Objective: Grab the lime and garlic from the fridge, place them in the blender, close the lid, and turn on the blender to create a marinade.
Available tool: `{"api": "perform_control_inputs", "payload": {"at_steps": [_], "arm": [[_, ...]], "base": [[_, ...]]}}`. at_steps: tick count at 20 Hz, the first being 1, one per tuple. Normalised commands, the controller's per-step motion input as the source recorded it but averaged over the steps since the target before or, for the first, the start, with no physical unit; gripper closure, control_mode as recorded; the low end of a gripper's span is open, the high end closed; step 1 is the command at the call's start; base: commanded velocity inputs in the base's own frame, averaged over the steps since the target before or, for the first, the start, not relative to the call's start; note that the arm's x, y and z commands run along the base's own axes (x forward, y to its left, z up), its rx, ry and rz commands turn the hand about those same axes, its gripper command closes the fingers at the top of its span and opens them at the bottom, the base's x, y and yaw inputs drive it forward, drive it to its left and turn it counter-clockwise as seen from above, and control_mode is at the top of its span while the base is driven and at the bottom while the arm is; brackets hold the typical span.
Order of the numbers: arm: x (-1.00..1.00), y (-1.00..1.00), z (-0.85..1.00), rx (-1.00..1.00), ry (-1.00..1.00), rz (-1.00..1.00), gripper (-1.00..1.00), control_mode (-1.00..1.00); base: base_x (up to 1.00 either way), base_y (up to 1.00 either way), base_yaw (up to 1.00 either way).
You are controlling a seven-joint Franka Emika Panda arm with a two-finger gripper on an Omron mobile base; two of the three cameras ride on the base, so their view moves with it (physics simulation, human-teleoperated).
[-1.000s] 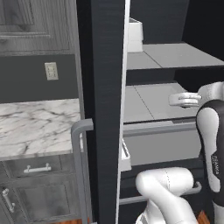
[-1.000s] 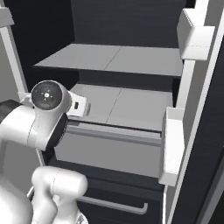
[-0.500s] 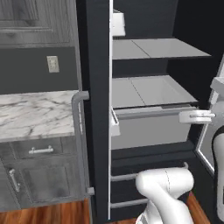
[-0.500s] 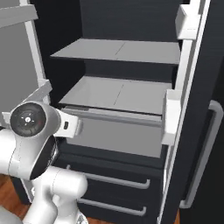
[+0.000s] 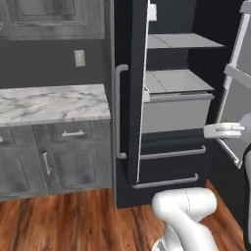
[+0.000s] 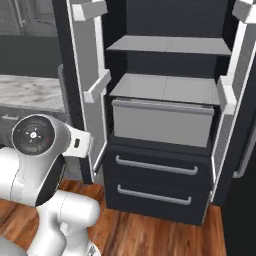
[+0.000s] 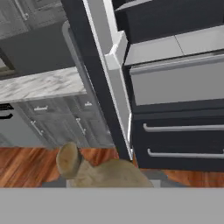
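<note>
Hand view was taken up at its lower edge by a tan, lumpy bulb, the garlic (image 7: 94, 170), seen right at the gripper (image 7: 103, 181) and apparently clamped between the closed jaws, though the fingertips themselves were hidden behind it. Beyond it the fridge (image 7: 175, 87) was seen standing open, with pale shelves above and two black drawers with silver handles below. In the left base view a marble counter (image 5: 51, 103) was seen beside the fridge, well apart from the arm. The fetching step was judged to be in hand, with the garlic out of the fridge. Carrying it to the blender and dropping it into the jar was judged to be called for next.
</note>
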Motion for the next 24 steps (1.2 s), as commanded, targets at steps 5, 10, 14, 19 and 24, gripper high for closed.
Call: {"api": "perform_control_inputs", "payload": {"at_steps": [5, 10, 14, 19, 24], "arm": [[0.0, 0.0, 0.0, 0.0, 0.0, 0.0, 1.0, 1.0], [0.0, 0.0, 0.0, 0.0, 0.0, 0.0, 1.0, 1.0], [0.0, 0.0, 0.0, 0.0, 0.0, 0.0, 1.0, 1.0], [0.0, 0.0, 0.0, 0.0, 0.0, 0.0, 1.0, 1.0], [0.0, 0.0, 0.0, 0.0, 0.0, 0.0, 1.0, 1.0]], "base": [[-1.0, 0.89, 0.14], [-1.0, 0.69, 0.34], [-1.0, 0.76, 0.48], [-1.0, 0.58, 0.48], [-1.0, 0.48, 0.43]]}}
